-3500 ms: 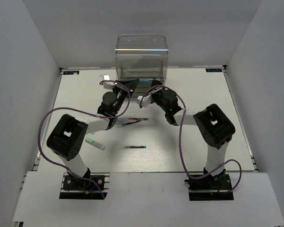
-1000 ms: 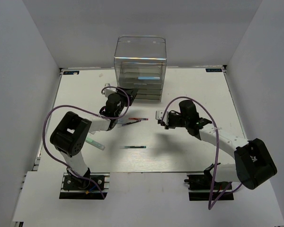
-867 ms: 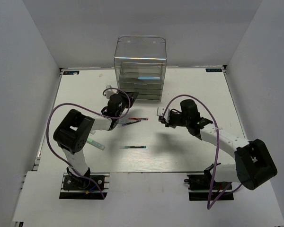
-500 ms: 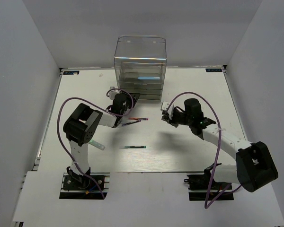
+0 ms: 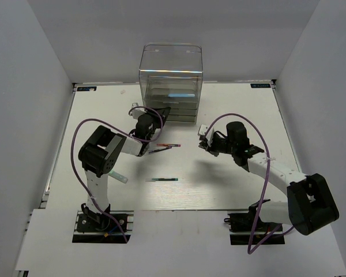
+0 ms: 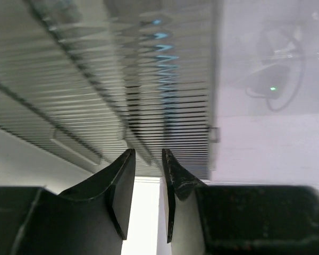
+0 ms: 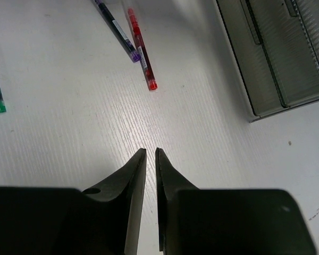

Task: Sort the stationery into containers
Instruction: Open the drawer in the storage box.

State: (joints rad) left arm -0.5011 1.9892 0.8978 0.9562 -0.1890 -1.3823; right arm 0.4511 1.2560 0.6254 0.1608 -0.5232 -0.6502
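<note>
Top external: the left gripper (image 5: 160,114) noses at the low drawers of the clear drawer box (image 5: 170,69), fingers slightly apart and empty. The right gripper (image 5: 202,139) hovers over the table (image 5: 248,115), fingers almost pressed together, holding nothing. The red pen (image 5: 169,143) and purple pen (image 7: 116,29) lie between the arms.

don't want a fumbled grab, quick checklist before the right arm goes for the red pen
1. right gripper empty: ok
2. its jaws wide enough for a pen: not ok, almost shut
3. red pen clear of others: not ok, purple pen close beside it
4. drawers open: not ok, all look shut
5. left gripper empty, facing drawers: ok
</note>
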